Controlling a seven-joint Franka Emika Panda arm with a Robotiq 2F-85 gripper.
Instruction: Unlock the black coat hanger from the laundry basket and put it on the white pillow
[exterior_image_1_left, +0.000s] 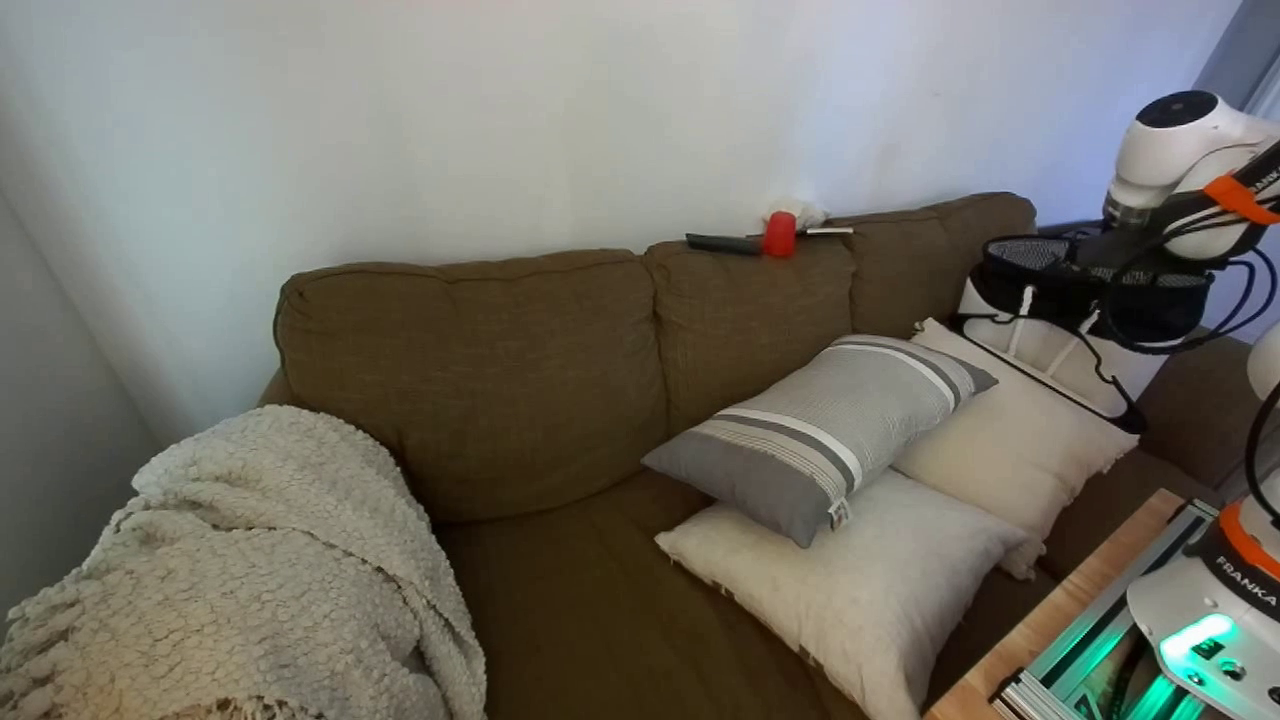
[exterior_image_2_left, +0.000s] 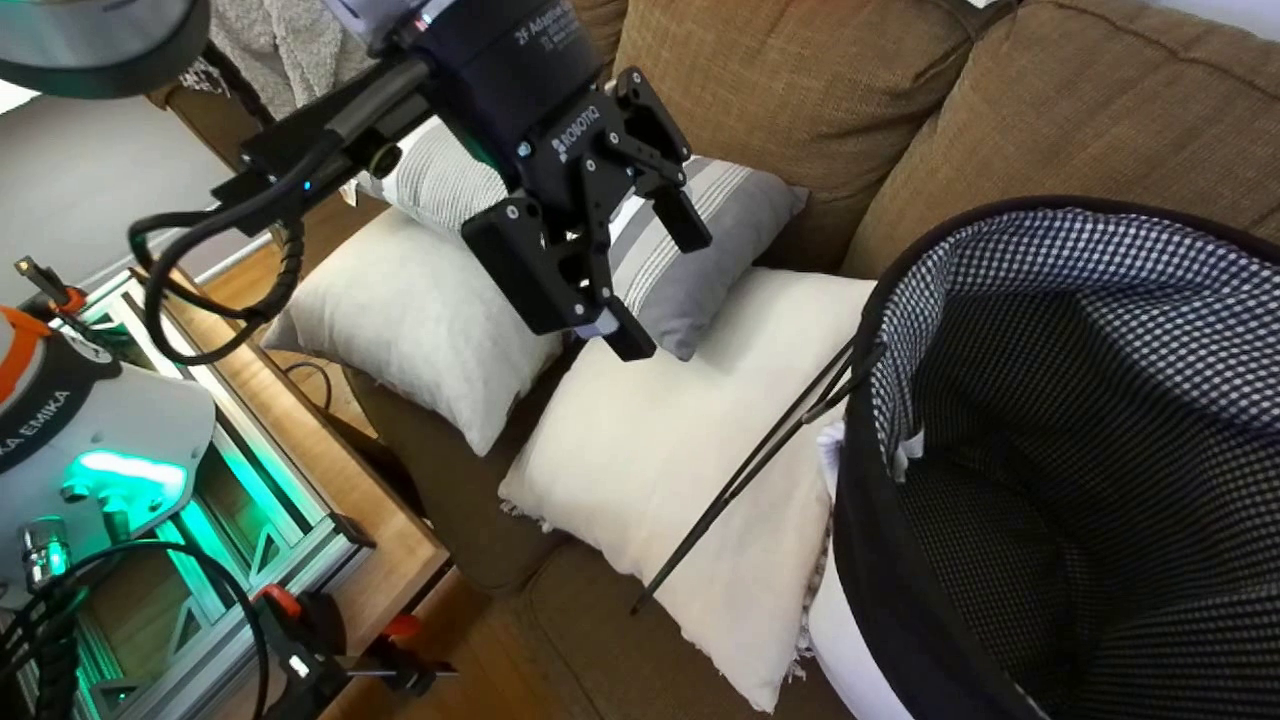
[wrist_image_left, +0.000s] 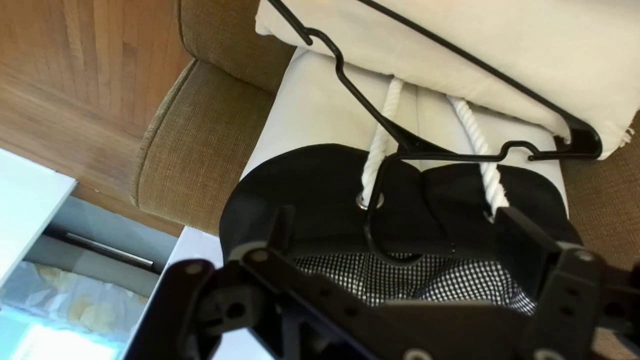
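Note:
The black coat hanger (wrist_image_left: 407, 141) has its hook over the rim of the laundry basket (wrist_image_left: 300, 195). It also shows in both exterior views (exterior_image_1_left: 1128, 416) (exterior_image_2_left: 738, 485), with its lower bar over the white pillow (exterior_image_2_left: 650, 450). The basket is white below with a black rim (exterior_image_1_left: 1170, 305) and a checked lining; it shows large in an exterior view (exterior_image_2_left: 868, 540). My gripper (exterior_image_2_left: 662, 285) is open and empty. In the wrist view, the hook appears between the spread fingers (wrist_image_left: 400, 235). In an exterior view, the fingers are hidden.
A grey striped pillow (exterior_image_1_left: 810, 420) lies partly on another white pillow (exterior_image_1_left: 880, 580). A brown sofa (exterior_image_1_left: 480, 390) carries them. A red object (exterior_image_1_left: 779, 235) lies on the sofa back. A fluffy blanket (exterior_image_1_left: 280, 560) covers one end. The robot base stands on a wooden table (exterior_image_1_left: 1085, 580).

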